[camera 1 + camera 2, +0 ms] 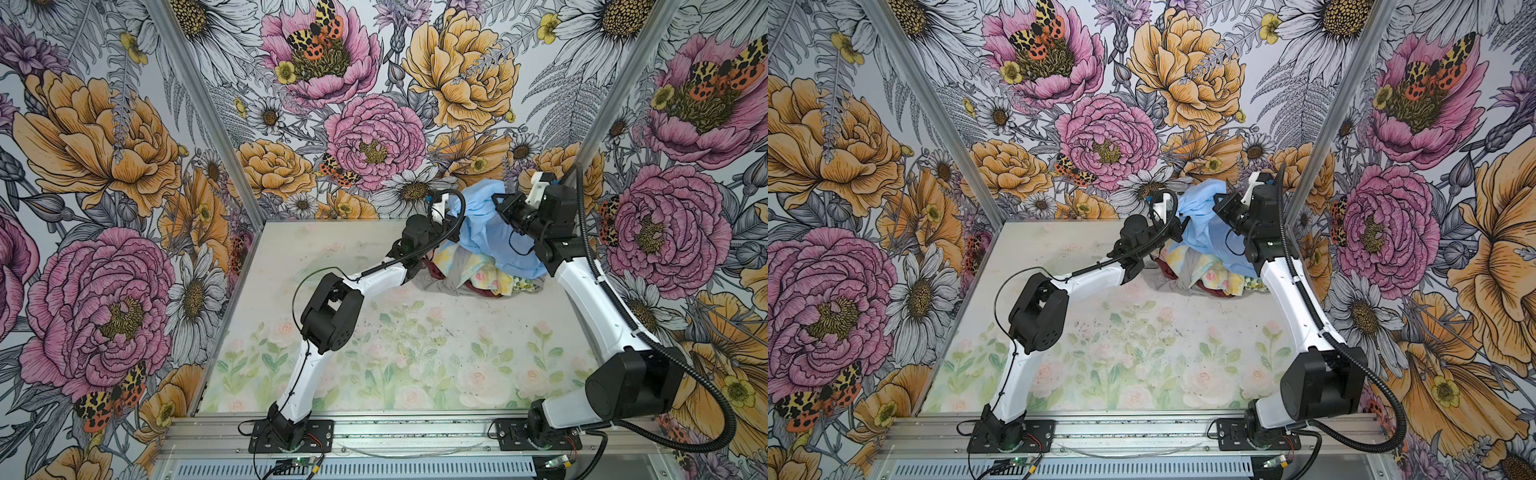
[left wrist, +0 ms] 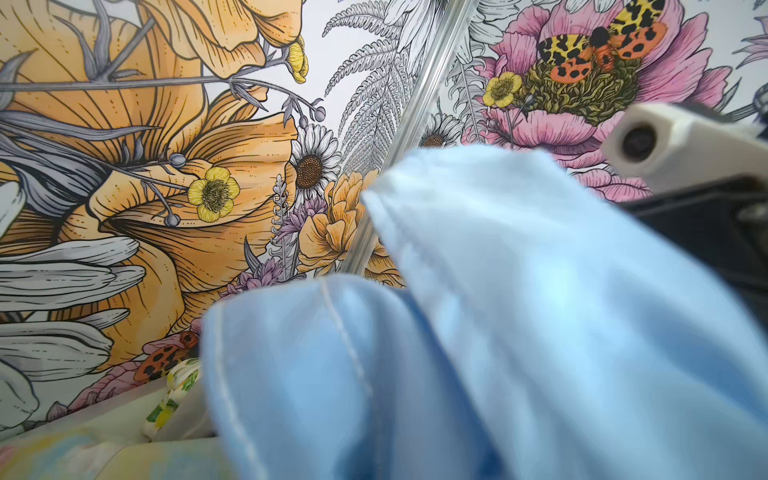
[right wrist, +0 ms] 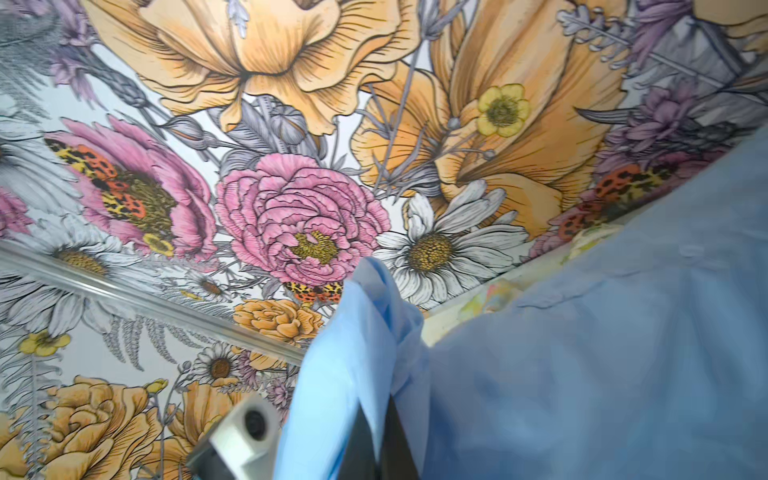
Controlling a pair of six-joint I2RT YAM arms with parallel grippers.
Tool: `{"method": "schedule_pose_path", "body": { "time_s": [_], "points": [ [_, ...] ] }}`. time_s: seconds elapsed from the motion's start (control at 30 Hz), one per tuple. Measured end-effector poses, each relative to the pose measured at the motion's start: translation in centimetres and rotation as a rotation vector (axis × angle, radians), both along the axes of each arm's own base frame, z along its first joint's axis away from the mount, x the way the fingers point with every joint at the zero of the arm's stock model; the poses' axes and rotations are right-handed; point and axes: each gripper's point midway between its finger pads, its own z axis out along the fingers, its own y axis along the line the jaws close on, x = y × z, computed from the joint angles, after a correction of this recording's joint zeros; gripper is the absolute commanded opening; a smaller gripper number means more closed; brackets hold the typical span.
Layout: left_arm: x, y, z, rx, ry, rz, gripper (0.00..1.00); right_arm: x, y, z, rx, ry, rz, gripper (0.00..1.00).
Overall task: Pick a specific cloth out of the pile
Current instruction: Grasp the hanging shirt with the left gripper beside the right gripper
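On my worktop point(image 1: 374, 332) the pile point(image 1: 478, 282) lies toward the far right corner, between my two arms. The cloth point(image 1: 486, 237) drapes over the back of the pile and rises above it, close to the far wall point(image 1: 374, 124). My left pincer point(image 1: 452, 211) is clamped tight on the cloth's left edge, its jaws buried in blue folds in the wrist view. My right pincer point(image 1: 497, 200) is closed as well, pinching a bunched fold near the top.

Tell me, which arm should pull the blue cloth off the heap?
Probably left: the left gripper is shut on the blue cloth with bare table on its side; the right gripper sits near the wall.
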Motion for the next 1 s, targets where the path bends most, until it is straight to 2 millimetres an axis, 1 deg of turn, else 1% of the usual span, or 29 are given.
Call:
{"method": "schedule_pose_path", "body": {
  "time_s": [0.03,0.13,0.17,0.2,0.27,0.37,0.43,0.5,0.57,0.67,0.8,0.87,1.0],
  "points": [
    [0.0,0.2,0.6,0.002,0.003,0.003,0.00,0.0,-0.5,-1.2,-0.016,0.019,-0.007,0.44],
    [0.3,0.5,3.1,-0.004,-0.005,0.008,0.00,-0.2,-1.4,-4.6,-0.101,0.061,-0.005,0.73],
    [0.5,0.6,4.0,-0.007,-0.009,0.011,0.00,-0.4,-1.6,-5.4,-0.128,0.068,-0.007,0.80],
    [0.5,0.7,4.9,-0.011,-0.011,0.011,0.00,-0.6,-2.0,-6.4,-0.172,0.075,-0.008,0.89],
    [0.4,0.7,6.8,-0.018,-0.011,0.008,0.00,-1.2,-2.8,-7.9,-0.234,0.089,-0.024,0.99],
    [0.2,0.9,9.5,-0.024,-0.009,0.004,0.00,-2.0,-4.5,-9.5,-0.301,0.110,-0.060,1.00],
    [0.0,1.3,11.5,-0.026,-0.013,0.003,0.00,-2.2,-6.4,-10.6,-0.322,0.134,-0.112,0.99],
    [-0.3,1.7,13.3,-0.035,-0.027,0.003,0.00,-2.3,-7.9,-11.6,-0.322,0.162,-0.157,0.99],
    [-0.4,2.1,14.5,-0.044,-0.040,0.004,0.00,-2.6,-9.2,-12.7,-0.302,0.194,-0.201,0.99],
    [-0.5,2.3,14.9,-0.038,-0.035,-0.002,0.00,-3.1,-10.8,-14.2,-0.239,0.227,-0.258,0.99],
    [-0.6,2.0,14.7,-0.026,-0.026,-0.018,0.00,-3.0,-11.8,-15.9,-0.098,0.227,-0.306,0.99],
    [-0.6,1.7,14.4,-0.021,-0.021,-0.027,0.00,-2.5,-12.0,-16.7,-0.030,0.226,-0.319,0.99],
    [-0.6,1.5,13.9,-0.009,-0.009,-0.037,0.00,-0.1,-11.9,-17.5,0.121,0.192,-0.336,0.99]
  ]
}}
